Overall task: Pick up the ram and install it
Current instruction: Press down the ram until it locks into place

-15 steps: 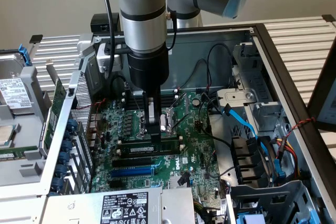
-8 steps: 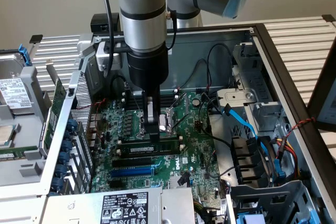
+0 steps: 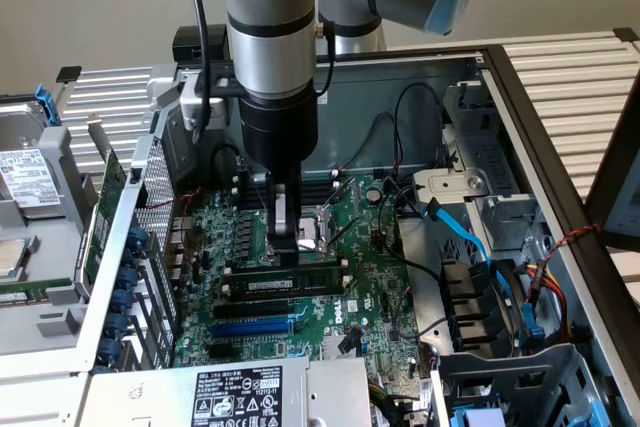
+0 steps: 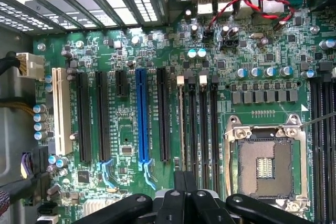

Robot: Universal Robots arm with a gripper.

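The ram is a long thin stick with a white label, standing on edge in a black memory slot beside the CPU socket on the green motherboard. My gripper comes straight down on the middle of its top edge, fingers shut together on it. In the wrist view the ram shows edge-on as a thin line between white slot latches. It runs in under my shut gripper. Empty black memory slots lie alongside it.
Black and blue expansion slots lie nearer the power supply. Blue cables and drive bays fill the exterior view's right. The case's rear wall stands at its left. The open CPU socket is close beside the memory slots.
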